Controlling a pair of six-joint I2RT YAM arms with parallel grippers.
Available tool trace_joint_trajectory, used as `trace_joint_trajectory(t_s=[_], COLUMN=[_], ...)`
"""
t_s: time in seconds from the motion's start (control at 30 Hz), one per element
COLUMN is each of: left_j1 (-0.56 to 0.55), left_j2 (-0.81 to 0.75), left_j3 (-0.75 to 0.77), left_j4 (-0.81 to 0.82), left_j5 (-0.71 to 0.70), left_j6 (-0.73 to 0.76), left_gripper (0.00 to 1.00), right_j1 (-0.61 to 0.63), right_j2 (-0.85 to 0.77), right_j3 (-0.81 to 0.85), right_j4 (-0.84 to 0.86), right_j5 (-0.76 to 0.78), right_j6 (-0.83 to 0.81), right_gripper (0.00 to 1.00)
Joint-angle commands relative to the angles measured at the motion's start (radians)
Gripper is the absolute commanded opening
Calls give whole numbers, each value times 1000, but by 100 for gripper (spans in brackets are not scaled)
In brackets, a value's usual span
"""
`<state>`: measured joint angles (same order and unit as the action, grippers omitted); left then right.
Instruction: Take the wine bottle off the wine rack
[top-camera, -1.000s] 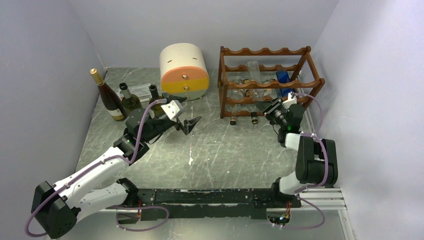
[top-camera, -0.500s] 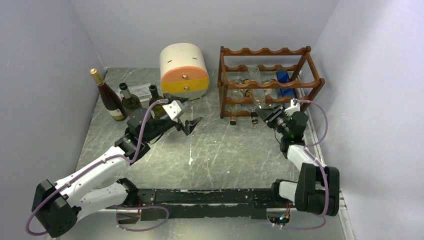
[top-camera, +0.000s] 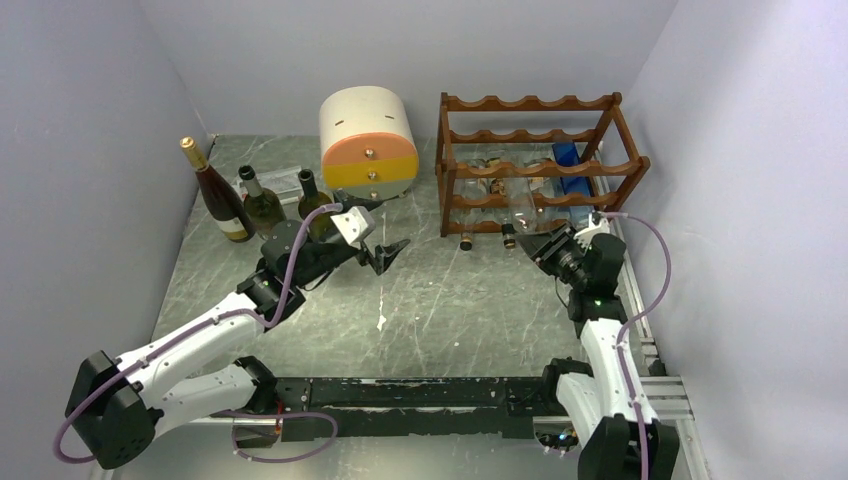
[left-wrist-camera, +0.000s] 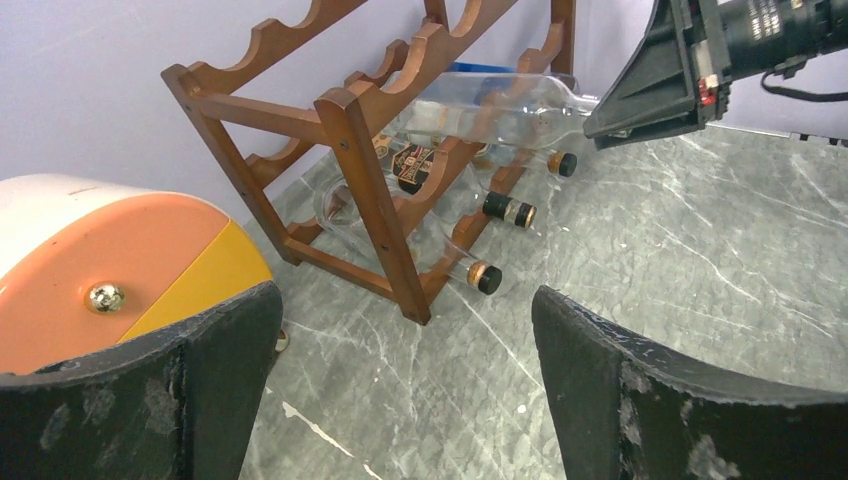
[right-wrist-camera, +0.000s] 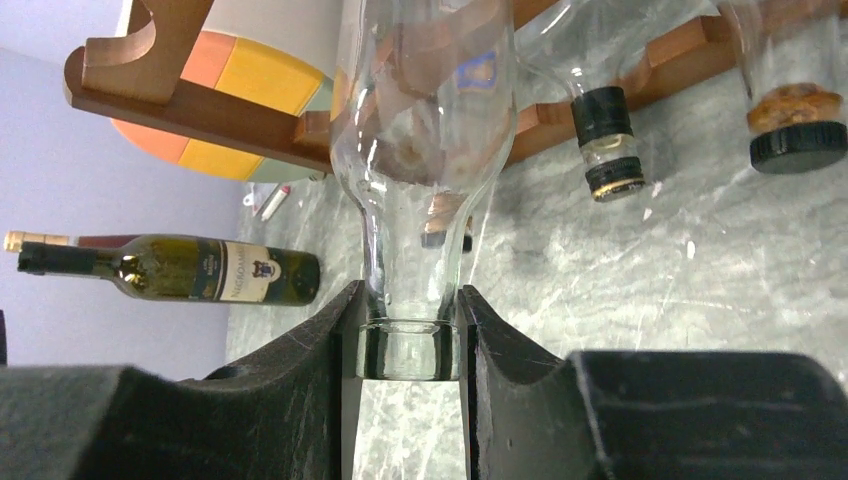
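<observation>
Nearest the arm bases, the left gripper (top-camera: 386, 254) hangs over the grey table (top-camera: 450, 310) with its fingers spread wide and nothing between them, facing the rack. On the other side, the right gripper (top-camera: 543, 241) is clamped on the neck of the wine bottle (top-camera: 519, 203), just behind the lip.

The bottle is clear glass. Its long axis runs along the rack's depth, neck pointing out of the front toward the right arm and body lying in the middle tier of the wine rack (top-camera: 528, 102).

The right wrist view shows the pinch itself: both pads (right-wrist-camera: 320, 335) pressed to the glass of the wine bottle (right-wrist-camera: 425, 120). The left wrist view shows it from the side instead: the wine bottle (left-wrist-camera: 500, 105) lies close to level, reaching out past the front rail to the right gripper (left-wrist-camera: 650, 95).

On the lowest tier lie three capped bottles (left-wrist-camera: 485, 277), necks outward. A blue thing (top-camera: 565, 152) sits at the rack's far right; what it is cannot be told.

Left of the rack stands the cream-and-orange drawer unit (top-camera: 368, 135), and further left three standing bottles (top-camera: 258, 200) are grouped near the wall.
</observation>
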<state>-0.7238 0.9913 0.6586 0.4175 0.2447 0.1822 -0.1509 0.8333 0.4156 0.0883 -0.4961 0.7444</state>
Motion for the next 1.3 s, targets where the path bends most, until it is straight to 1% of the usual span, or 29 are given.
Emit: trace_joint_trajectory(t_s=[0.0,0.17,0.33,0.53,0.8,0.93,1.07,1.27], left_j1=[-9,-9,-9,-9,-9,-10,-8,-9], left_j2=[4,-20,-21,-14,-12,-11,-5,13], left_j3=[12,1,1,8,17,17,23,37], left_j4=[39,53,52,52,40,39,31,16], left_j5=[3,-8,-24,-5,-13,-19,-37,-30], left_j6=[-13,-18,-18,-33,-44,-40,-44,-59], left_gripper=[98,99,99,98,97,97,97,96], right_j1=[-5,-4,-4,-4,-4,-4,-4,-4], right_j2=[-88,-155,-204,-219,-215,-191,-207,-214], right_j3=[66,133,196,241,375,443,488,539], right_j4=[-241,-392,-497,-560,-682,-777,-827,-926], right_j5=[27,53,68,56,98,124,139,147], right_j6=[-51,-76,-25,10,-4,-12,5,-25], right_gripper=[0,0,0,0,0,0,0,0])
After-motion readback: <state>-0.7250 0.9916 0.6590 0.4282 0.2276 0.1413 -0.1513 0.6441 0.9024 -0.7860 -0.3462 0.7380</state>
